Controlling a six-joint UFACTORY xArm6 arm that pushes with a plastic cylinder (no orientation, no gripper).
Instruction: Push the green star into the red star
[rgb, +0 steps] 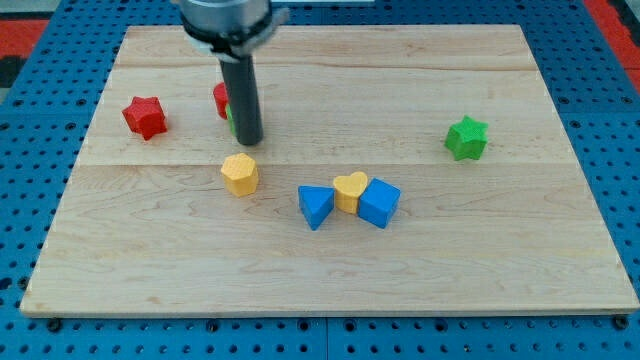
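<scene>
The green star (466, 137) lies at the view's right on the wooden board (330, 270). The red star (145, 116) lies at the view's left. My tip (249, 141) rests on the board between them, much closer to the red star, just above the yellow hexagon (240, 173). The rod hides most of a red block (221, 100) and a green block (231, 120) right behind it at its left side.
A blue triangle-like block (316, 206), a yellow heart (350, 190) and a blue cube (379, 203) sit touching in a row below the board's middle. The board lies on a blue pegboard (610, 120).
</scene>
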